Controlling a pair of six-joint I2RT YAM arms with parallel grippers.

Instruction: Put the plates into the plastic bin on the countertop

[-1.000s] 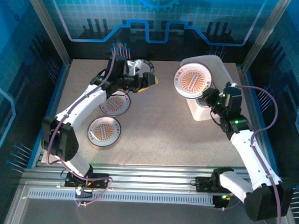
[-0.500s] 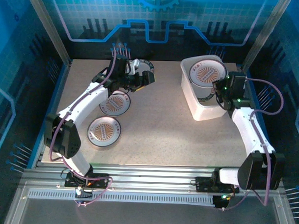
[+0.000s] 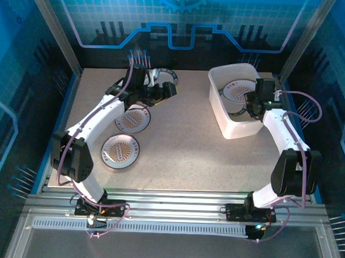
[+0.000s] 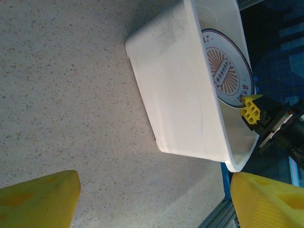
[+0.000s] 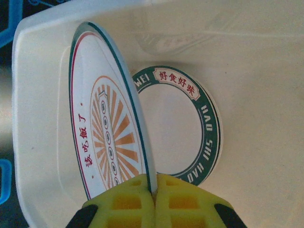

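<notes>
Right end effector (image 5: 154,189) at plastic bin (image 5: 266,57), tilted plate (image 5: 102,133) in grip

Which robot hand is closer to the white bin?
The right. The right gripper is over the plastic bin, shut on a sunburst plate inside it. The left gripper hangs open across the countertop, well apart.

White bin (image 4: 180,95), sunburst plate (image 4: 229,71) inside, countertop (image 4: 71,95)

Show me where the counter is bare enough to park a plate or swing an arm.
Widest bare stretch: the counter middle, between the two sunburst plates on the left and the bin, down to the near rail. Crowded: far left, where the open left gripper hangs by the green-rimmed plate, and the bin, with the right gripper clamping a plate.
</notes>
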